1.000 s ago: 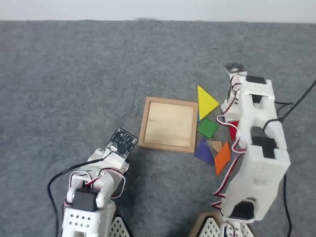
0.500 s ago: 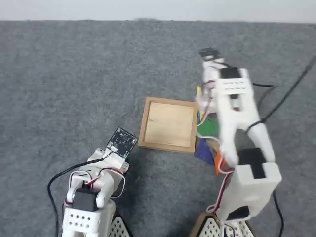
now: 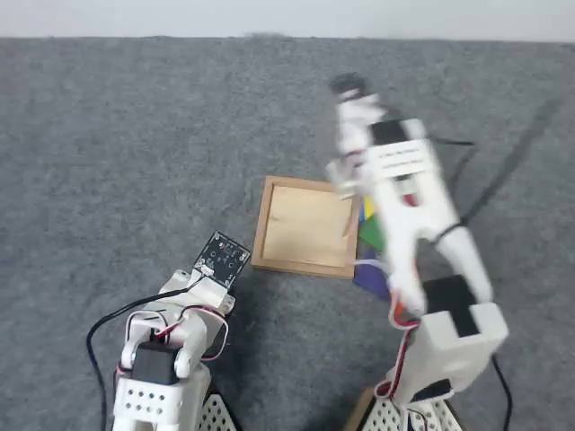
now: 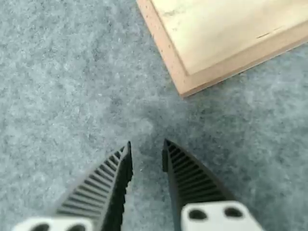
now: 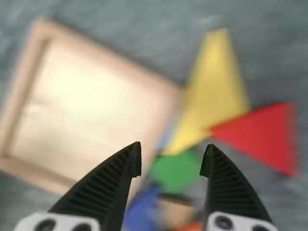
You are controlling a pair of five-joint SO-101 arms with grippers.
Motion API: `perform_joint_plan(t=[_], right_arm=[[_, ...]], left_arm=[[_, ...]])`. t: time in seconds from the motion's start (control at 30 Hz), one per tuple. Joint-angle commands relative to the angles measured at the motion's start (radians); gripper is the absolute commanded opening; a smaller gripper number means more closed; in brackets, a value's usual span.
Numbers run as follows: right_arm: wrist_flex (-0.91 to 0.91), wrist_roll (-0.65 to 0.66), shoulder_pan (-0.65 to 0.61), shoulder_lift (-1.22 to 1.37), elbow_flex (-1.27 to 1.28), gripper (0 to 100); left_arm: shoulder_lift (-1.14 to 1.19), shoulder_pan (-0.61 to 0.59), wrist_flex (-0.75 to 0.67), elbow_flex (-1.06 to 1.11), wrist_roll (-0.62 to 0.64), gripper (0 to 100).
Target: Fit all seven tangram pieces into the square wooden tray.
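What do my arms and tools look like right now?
The left arm and right arm are white shells around black servo blocks, with red, white and black cables alongside. A small black circuit board sits on the left wrist. The left tool and right tool have black ribbed fingers on white bases with screw holes.

In the high view the right arm [image 3: 404, 180] is smeared and lies over the pile of pieces beside the wooden tray [image 3: 262, 224]. Slivers of the green, blue, yellow and orange pieces show past it. The left wrist view cuts the tray [image 4: 166, 50] down to one corner. In the right wrist view everything is soft. There the blue piece [image 5: 144, 202] sits half behind a finger of the right gripper [image 5: 173, 146]. An orange scrap [image 5: 187, 226], perhaps a triangle, is cut off by the frame.
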Motion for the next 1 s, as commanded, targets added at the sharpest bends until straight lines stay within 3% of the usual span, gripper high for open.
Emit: perform_joint_plan(t=[0.0,0.27,0.63,0.97], right_arm=[[0.079,0.198,0.162,-0.044,-0.1,20.3],[0.079,0.287,0.341,0.223,-0.296,20.3],[0.186,0.298,0.349,0.722,-0.761,20.3],[0.418,0.315,0.297,0.843,-0.99,20.0]], left_arm=[[-0.011,-0.006,-0.002,-0.012,-0.009,10],[-0.011,-0.006,-0.002,-0.012,-0.009,10],[-0.011,-0.006,-0.002,-0.012,-0.009,10],[-0.011,-0.006,-0.002,-0.012,-0.009,10]])
